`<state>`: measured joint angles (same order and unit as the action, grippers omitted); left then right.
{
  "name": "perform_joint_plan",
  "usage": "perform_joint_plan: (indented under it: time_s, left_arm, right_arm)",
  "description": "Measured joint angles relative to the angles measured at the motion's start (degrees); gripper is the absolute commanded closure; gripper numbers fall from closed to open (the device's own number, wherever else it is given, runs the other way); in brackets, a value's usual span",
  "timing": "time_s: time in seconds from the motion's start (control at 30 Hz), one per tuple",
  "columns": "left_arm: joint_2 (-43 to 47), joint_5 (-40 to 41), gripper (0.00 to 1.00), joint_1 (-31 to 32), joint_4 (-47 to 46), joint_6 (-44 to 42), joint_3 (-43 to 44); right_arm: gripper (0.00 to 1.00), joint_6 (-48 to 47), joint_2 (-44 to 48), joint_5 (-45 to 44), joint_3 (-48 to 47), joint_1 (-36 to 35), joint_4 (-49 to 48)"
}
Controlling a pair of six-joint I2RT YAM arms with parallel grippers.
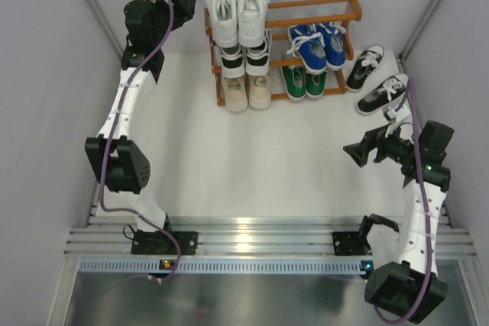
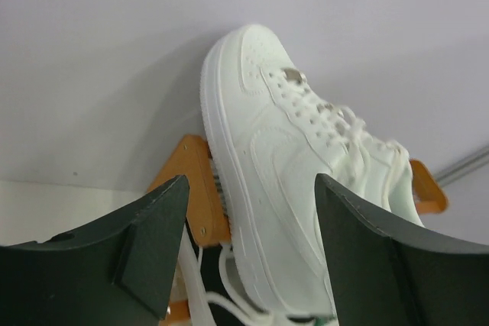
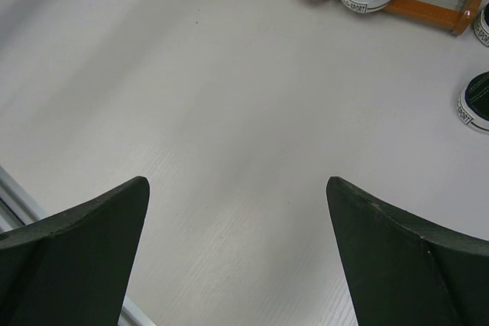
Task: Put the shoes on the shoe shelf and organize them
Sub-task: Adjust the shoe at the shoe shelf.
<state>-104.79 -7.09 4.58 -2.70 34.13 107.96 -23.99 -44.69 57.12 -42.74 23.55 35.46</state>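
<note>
Your left end effector (image 2: 250,188): spread, holding nothing, just beside the white pair (image 1: 237,5).
Your right end effector (image 3: 237,185): spread, holding nothing, over the bench (image 1: 229,166).
Shelf (image 1: 309,4), top tier: white pair, left.
Middle tier: racked black pair (image 1: 244,59) left, blue pair (image 1: 318,45) right.
Bottom tier: beige pair (image 1: 248,91) left, green pair (image 1: 304,82) right.
Off the shelf: loose black pair (image 1: 382,93) on the bench, right of the shelf.
</note>
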Motion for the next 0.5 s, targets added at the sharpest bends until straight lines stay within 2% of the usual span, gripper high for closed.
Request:
perform_joint_plan:
  time_s: [0.23,0.33,0.5]
  left_arm:
    - [13.16,-7.37,0.27,0.07,-1.29,2.80,-16.63]
    - [15.45,-9.68,0.27,0.09,-1.53,4.48,-20.00]
    - [15.56,-11.28,0.28,0.50,-1.62,5.42,-20.09]
  right_arm:
    - [0.01,-0.02,0.00,0.00,0.00,0.15,0.07]
    - [0.01,-0.02,0.00,0.00,0.00,0.24,0.09]
    - [0.01,-0.04,0.00,0.00,0.00,0.24,0.09]
